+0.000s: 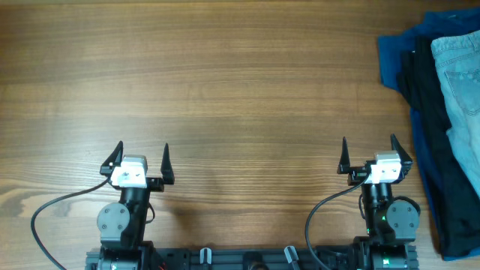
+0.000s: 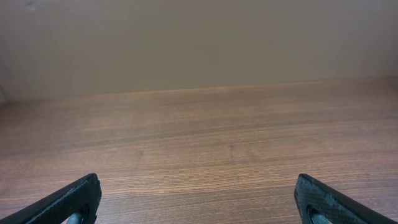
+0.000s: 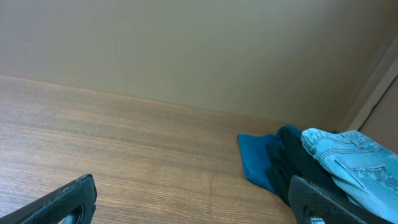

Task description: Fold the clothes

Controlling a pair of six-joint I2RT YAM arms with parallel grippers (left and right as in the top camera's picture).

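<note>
Denim shorts (image 1: 461, 75): light blue, faded, at the far right edge of the bench (image 1: 225, 75), running out of the overhead picture on the right. A stitched pocket shows on the upper part. They lie bunched, not flat, on top of a pile.

Pile, from the top: shorts, then a black garment (image 1: 431, 127), then a dark blue cloth (image 1: 390, 60). The black garment reaches out from under the shorts on their left side and runs down toward the near edge of the bench. The dark blue cloth shows at the far left corner of the pile and as a thin strip along the pile's left side.

My left fingers (image 1: 166, 165): spread wide, holding nothing, raised above the near left of the bench, well apart from the pile. From the left wrist I see only bare wood grain between the two tips, and a plain wall beyond.

My right fingers (image 1: 344, 157): spread wide too, holding nothing, at the near right of the bench. They are near the pile's left edge but not touching it. From the right wrist the pile sits ahead and to the right, shorts uppermost.
</note>
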